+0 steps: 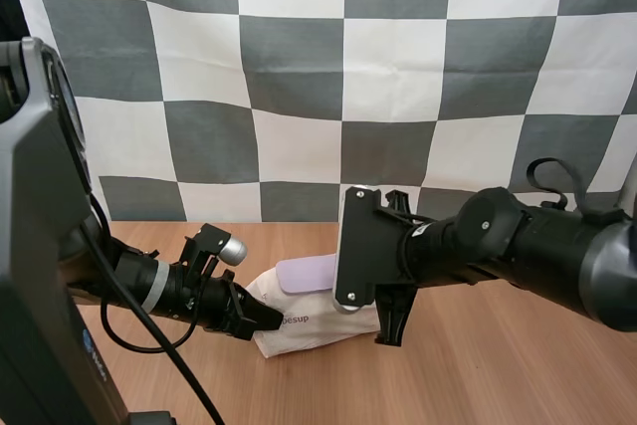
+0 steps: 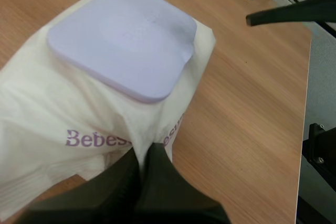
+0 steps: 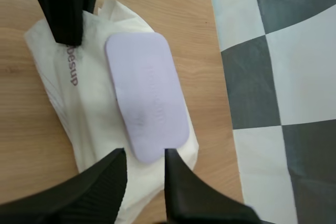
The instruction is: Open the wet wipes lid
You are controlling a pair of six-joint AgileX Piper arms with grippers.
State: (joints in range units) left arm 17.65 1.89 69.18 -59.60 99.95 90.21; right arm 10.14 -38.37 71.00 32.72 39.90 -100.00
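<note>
The pack of wet wipes [image 1: 311,325] lies flat on the wooden table [image 1: 498,365] between the two arms, and its lilac lid [image 1: 307,273] faces up, closed flush on the white wrapper. The left gripper [image 1: 267,318] comes in low from the left. In the left wrist view, its fingers are pressed together on a raised fold at the pack's edge, just beside the purple printed lettering and short of the lid [image 2: 123,40]. The right gripper [image 3: 145,156] hangs over the pack's opposite end with its fingers spread. The narrow end of the lid [image 3: 147,95] sits between the two tips, but I cannot tell whether either tip touches it. Seen from there, the left gripper [image 3: 65,24] is on the far edge of the pack [image 3: 79,103].
</note>
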